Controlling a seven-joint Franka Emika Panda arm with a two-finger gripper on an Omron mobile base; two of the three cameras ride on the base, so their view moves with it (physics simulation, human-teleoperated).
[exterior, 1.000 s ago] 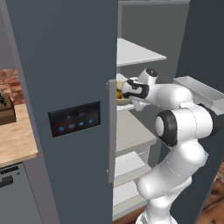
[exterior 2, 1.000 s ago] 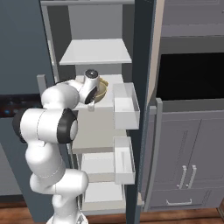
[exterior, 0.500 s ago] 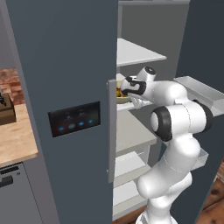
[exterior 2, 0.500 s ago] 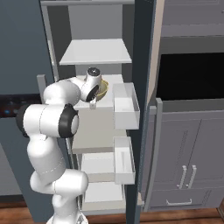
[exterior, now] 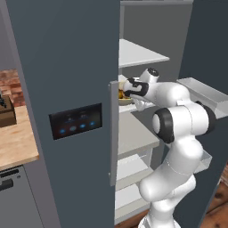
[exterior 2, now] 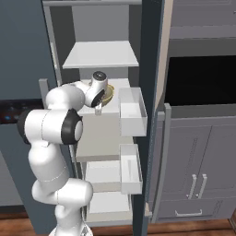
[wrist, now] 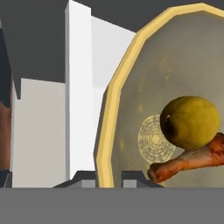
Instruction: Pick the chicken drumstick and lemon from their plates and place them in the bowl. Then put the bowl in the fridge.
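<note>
My gripper [wrist: 107,178] is shut on the pale rim of the olive-yellow bowl [wrist: 144,87], one fingertip on each side of the rim. Inside the bowl, the lemon [wrist: 190,122] rests against the chicken drumstick [wrist: 192,162]. In the left base view the gripper [exterior: 126,93] reaches into the open fridge [exterior: 67,67], and the bowl [exterior: 123,99] sits at the level of the middle white shelf. The right base view shows the bowl [exterior 2: 109,94] just behind my hand, over that shelf. The plates are out of view.
White door bins [exterior 2: 131,110] hang on the open fridge door close to my arm's right. Another white shelf [exterior 2: 101,55] lies above the bowl. A wooden counter [exterior: 18,142] stands left of the fridge, and grey cabinets [exterior 2: 198,152] stand to the right.
My hand has moved a little deeper into the fridge with the bowl, and the elbow has swung slightly. The grip on the rim is unchanged.
</note>
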